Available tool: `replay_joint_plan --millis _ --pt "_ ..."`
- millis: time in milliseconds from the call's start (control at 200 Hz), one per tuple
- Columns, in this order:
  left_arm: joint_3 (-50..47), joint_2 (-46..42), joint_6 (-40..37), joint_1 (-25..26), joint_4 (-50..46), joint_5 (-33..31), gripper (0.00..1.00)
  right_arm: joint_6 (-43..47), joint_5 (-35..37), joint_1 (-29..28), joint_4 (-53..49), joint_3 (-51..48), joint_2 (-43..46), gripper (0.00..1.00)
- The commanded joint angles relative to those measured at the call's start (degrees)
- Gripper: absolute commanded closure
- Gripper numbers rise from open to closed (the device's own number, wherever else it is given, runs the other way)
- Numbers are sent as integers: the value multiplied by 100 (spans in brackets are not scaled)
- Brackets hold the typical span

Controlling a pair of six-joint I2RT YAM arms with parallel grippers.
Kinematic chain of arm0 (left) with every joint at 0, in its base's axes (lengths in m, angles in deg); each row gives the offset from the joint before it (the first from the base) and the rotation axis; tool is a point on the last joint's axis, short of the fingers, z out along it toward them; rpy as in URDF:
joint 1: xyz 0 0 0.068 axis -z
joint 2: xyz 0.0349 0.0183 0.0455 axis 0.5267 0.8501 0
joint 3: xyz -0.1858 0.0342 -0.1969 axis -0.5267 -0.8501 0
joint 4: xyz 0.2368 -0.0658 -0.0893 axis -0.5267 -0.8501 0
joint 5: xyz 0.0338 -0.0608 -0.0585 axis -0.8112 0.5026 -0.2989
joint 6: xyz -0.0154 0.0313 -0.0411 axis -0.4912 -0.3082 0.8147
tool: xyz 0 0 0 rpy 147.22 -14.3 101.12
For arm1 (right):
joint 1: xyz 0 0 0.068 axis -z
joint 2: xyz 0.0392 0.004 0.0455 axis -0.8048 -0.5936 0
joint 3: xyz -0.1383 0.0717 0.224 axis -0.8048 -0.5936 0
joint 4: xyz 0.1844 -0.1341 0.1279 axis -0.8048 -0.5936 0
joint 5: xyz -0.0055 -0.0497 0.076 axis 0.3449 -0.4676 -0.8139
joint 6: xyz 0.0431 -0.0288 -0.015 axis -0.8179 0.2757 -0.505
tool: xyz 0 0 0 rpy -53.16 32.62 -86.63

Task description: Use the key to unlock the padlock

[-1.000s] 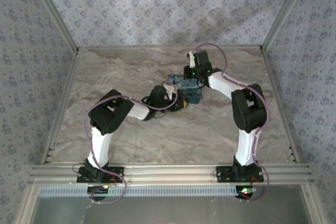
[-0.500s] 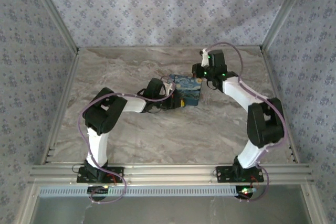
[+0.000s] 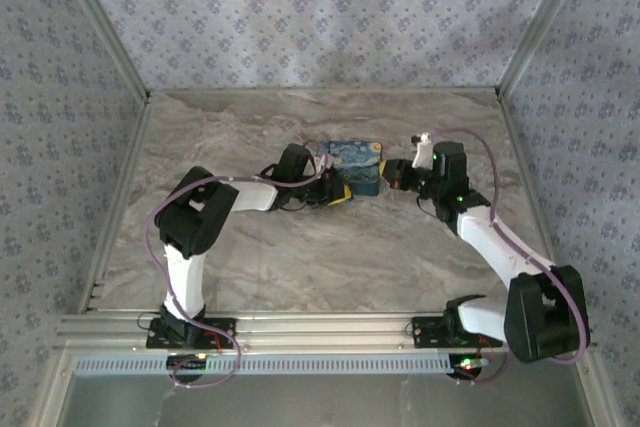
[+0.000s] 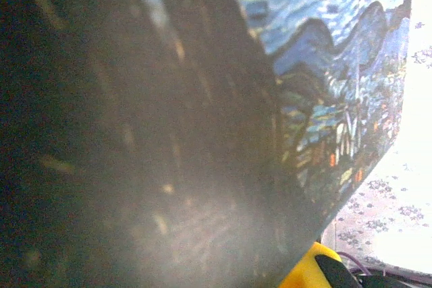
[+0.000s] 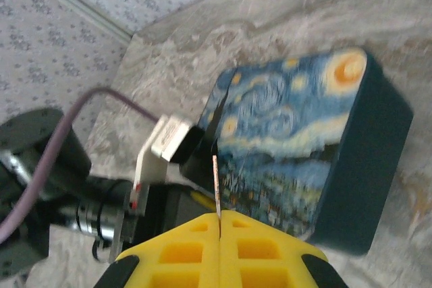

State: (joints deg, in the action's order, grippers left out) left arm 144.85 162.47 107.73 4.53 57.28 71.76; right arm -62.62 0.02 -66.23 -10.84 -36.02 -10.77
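Marble-veined grey and beige covers your bench (image 3: pixel 300 257), matte and flat, ringed by walls papered in a small blue floral print (image 3: pixel 300 17) and edged at the near side with ribbed aluminium rails (image 3: pixel 320 327).

Near the far middle of the bench sits a rectangular box (image 3: pixel 355 162) with rounded corners and plain dark teal sides. Its top carries a painted night sky of blue swirls, yellow stars and an orange moon.

Your left end effector (image 3: pixel 335 195) is closed and pressed against the box's near left side. Its wrist camera looks along a dark blurred surface with the printed box beside it and a yellow finger pad (image 4: pixel 304 271) at the bottom.

Your right end effector (image 5: pixel 219 219) hangs just to the right of the box. Its yellow plastic fingers, moulded with a grid of square recesses, are closed on a thin flat metal blade seen edge-on, apparently the key (image 5: pixel 215 183), which points toward the box.
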Motion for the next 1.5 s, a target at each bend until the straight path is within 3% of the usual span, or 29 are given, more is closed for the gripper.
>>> replay_joint_plan --millis 0,470,725,914,1214,1494 --pt "212 -282 355 -48 -870 -89 100 -426 -342 -25 398 -441 282 100" --pt "713 -501 585 -30 -1217 -364 100 -1673 -588 -304 2237 -1765 182 100" --pt "670 -494 919 -33 -725 -352 100 -1662 -621 -300 2235 -1981 319 100" --pt "758 -461 986 -31 -634 -225 100 -1854 -749 -316 2860 -2025 -196 100" --pt "687 -483 1153 -118 -263 -12 100 -2513 -1529 -134 4583 -1885 -1629 100" --pt "617 -431 1265 -140 34 228 100 -2712 -1927 63 5164 -1769 -2156 100"
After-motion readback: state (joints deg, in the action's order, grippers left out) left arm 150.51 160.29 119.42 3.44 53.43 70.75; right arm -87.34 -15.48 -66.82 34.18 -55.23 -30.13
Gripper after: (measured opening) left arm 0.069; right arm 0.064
